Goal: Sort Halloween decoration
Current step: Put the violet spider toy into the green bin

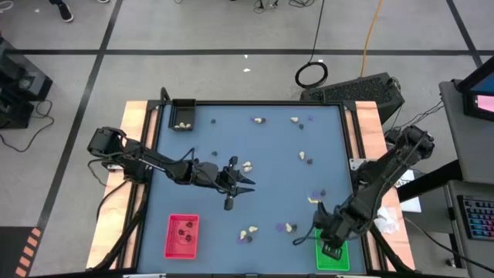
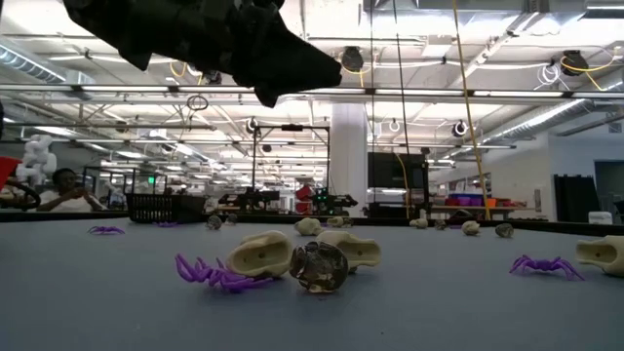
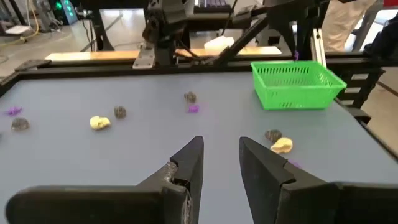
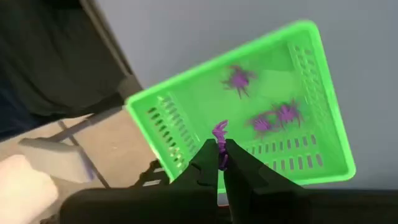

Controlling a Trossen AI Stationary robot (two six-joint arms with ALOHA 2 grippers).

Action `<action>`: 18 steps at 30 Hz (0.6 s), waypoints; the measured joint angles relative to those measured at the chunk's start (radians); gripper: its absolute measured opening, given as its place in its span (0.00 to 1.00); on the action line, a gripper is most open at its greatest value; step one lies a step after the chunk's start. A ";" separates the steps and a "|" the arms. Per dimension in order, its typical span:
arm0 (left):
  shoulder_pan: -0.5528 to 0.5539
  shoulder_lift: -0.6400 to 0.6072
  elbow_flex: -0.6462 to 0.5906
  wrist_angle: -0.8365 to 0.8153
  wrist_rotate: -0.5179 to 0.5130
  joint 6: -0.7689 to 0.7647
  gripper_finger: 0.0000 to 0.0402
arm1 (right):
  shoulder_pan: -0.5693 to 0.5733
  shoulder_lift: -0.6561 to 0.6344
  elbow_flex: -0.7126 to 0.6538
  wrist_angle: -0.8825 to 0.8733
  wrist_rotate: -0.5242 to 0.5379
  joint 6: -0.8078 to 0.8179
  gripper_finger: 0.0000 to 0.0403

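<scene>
The right gripper (image 4: 221, 158), fingers pinching a flat purple plastic spider (image 4: 219, 132), hangs directly above the green slotted plastic tray (image 4: 186, 102); left gripper (image 3: 221, 165) fingers spread.

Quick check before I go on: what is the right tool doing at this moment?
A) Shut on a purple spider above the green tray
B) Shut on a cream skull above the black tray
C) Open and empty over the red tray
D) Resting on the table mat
A: in the right wrist view the right tool pinches a purple spider over the green tray, where three purple spiders already lie.
</scene>
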 joint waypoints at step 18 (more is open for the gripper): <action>0.000 0.000 -0.009 -0.014 0.000 0.001 0.25 | 0.022 0.288 -0.001 -0.039 -0.019 -0.086 0.01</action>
